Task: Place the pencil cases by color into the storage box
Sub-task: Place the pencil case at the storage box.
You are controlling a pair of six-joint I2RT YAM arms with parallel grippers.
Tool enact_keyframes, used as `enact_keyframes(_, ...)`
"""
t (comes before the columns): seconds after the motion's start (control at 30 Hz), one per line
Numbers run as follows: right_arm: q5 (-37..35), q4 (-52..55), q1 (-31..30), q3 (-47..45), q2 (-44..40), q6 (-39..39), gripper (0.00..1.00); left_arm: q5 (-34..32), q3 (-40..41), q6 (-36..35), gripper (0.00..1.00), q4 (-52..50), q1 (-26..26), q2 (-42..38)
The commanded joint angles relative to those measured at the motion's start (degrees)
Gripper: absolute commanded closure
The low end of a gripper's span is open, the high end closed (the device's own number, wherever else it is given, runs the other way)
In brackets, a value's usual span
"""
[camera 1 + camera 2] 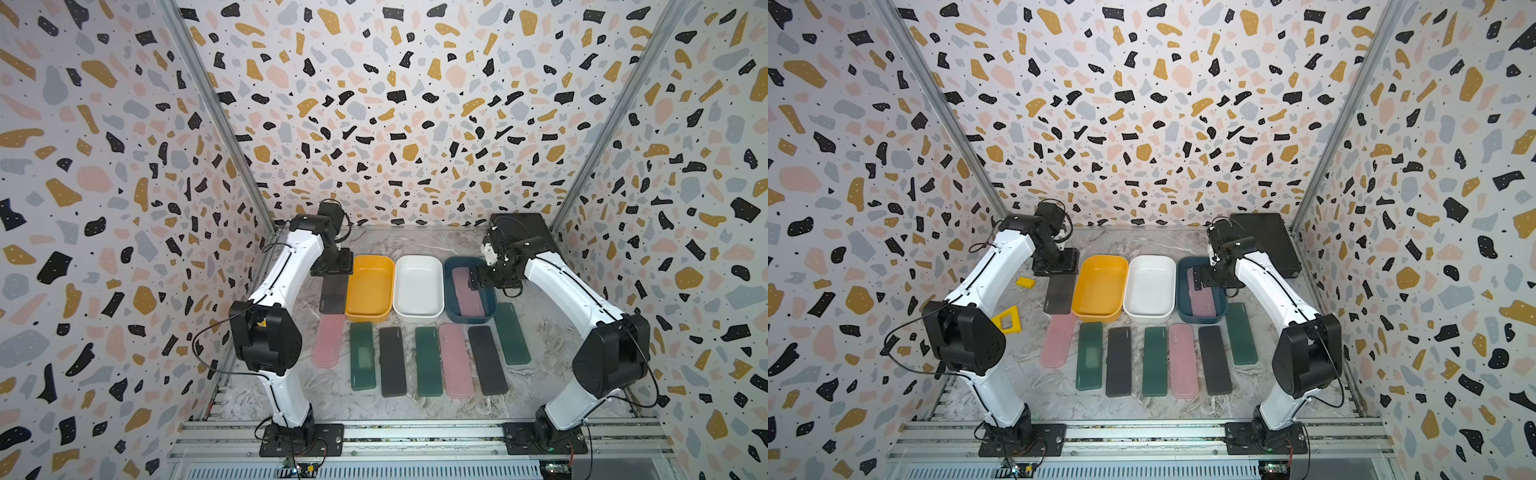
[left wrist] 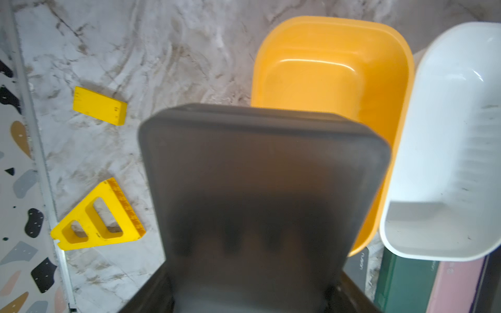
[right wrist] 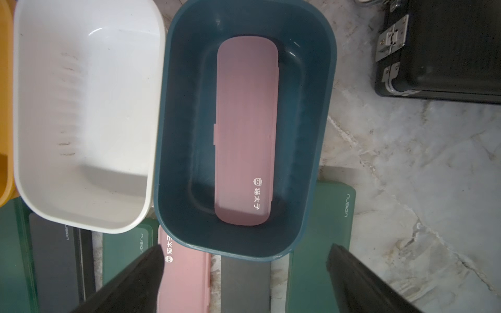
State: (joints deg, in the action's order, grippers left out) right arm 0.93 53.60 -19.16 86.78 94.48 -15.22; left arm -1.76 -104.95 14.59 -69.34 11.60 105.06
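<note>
So, left gripper (image 1: pixel 332 272) clamps a flat matte black pencil case (image 1: pixel 333 296) beside the yellow plastic bin (image 1: pixel 369 316).
Right gripper (image 3: pixel 246 248) gapes wide, empty, over flat pink case (image 3: pixel 245 130) in dark blue bin (image 3: pixel 176 135).

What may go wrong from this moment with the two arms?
1. The left fingers grip the black pencil case at one end only; it might slip, or strike the rim of the yellow box.
2. The open right fingers hang over the blue box, which holds a pink pencil case; lowering might hit its rim.
</note>
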Motion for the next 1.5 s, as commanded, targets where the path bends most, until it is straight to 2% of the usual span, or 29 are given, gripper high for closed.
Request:
enact_keyframes(0.0, 0.77, 2.52, 0.69, -0.94, -3.74, 1.75, 0.01, 0.53, -2.79, 4.12, 0.49, -2.43, 1.90, -0.67)
enact_keyframes(0.53, 5.15, 2.77, 2.72, -7.76, -8.04, 5.62, 0.01, 0.41, -10.03, 9.19, 0.49, -2.50, 6.73, 6.42)
enact_keyframes(1.0, 7.50, 1.24, 4.72, -9.26, -6.85, 6.47, 0.01, -3.69, -27.85, 4.26, 0.49, -6.88, 7.27, 23.74)
enact_keyframes(1.13, 8.01, 0.79, 5.18, -9.61, -6.43, 6.43, 0.01, -3.61, -27.63, 4.05, 0.49, -6.57, 7.27, 25.82)
enact_keyframes(1.47, 8.47, 0.59, 5.36, -9.94, -6.24, 6.08, 0.01, -2.69, -20.59, 4.48, 0.49, -2.05, 7.25, 26.51)
